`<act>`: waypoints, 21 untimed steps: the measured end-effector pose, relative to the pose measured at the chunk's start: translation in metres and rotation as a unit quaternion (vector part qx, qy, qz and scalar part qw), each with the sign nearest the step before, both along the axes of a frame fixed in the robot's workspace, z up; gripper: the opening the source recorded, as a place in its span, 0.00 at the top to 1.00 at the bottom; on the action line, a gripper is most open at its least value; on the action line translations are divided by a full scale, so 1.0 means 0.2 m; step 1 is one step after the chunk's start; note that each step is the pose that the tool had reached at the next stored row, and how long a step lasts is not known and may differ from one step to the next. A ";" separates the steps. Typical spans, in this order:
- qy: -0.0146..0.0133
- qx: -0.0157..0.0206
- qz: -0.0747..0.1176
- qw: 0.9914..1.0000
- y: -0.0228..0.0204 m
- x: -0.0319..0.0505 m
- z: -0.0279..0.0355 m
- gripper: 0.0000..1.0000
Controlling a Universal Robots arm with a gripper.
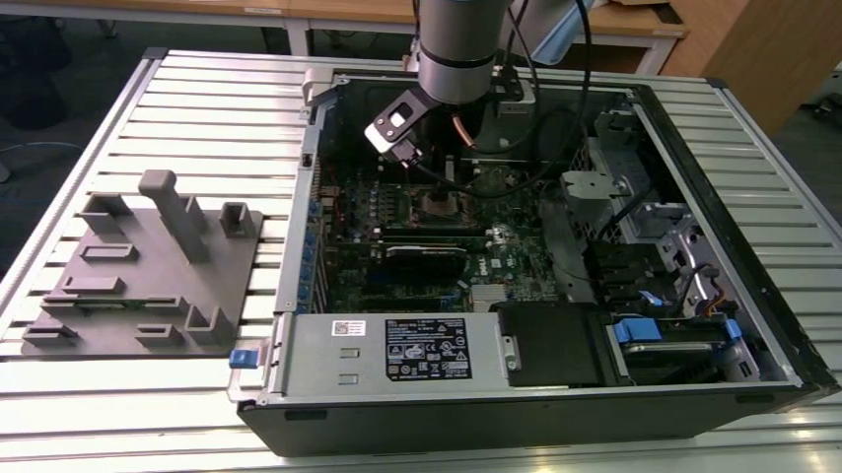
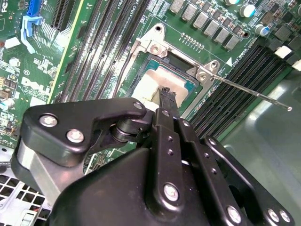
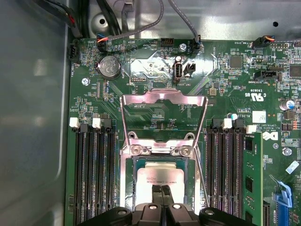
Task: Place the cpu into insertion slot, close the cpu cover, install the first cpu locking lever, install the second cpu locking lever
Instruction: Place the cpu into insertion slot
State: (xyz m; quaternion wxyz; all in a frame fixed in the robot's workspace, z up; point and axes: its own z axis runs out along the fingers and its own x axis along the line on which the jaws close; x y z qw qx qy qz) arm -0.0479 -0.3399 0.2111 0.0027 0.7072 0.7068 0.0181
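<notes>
your hand (image 3: 162, 189) is pinched narrow, its two black fingers pressed together right over the one cpu (image 3: 153, 181), a flat silvery square lying in the insertion slot (image 3: 129, 179). beyond it the single cpu cover (image 3: 141, 98), a thin metal frame, stands open; one wire lever (image 2: 254, 93) juts out.

cpu cover (image 3: 163, 96) standing open, memory slots (image 3: 91, 174) on both sides, lever (image 2: 249, 91) jutting out

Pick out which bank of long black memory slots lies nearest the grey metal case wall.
In the first wrist view, the bank of long black memory slots with the grey metal case wall alongside; the other bank adjoins an upright green card.
</notes>
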 end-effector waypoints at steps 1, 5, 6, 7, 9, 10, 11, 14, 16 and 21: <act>0.000 0.000 0.000 1.000 0.000 0.000 0.000 0.89; 0.000 0.000 0.000 1.000 0.000 0.000 0.000 0.89; 0.000 0.000 0.000 1.000 0.000 0.000 0.000 0.89; 0.000 0.000 0.001 1.000 0.000 0.000 0.000 0.89; 0.000 0.000 0.003 1.000 0.000 0.000 0.000 0.89; 0.000 0.000 0.003 1.000 0.000 0.000 0.000 0.89; 0.000 0.000 0.003 1.000 0.000 0.000 0.000 0.89; 0.000 0.000 0.003 1.000 0.000 0.000 0.000 0.89; 0.000 0.000 0.003 1.000 0.000 0.000 -0.003 0.89; 0.000 0.000 0.003 1.000 0.000 0.000 -0.005 0.89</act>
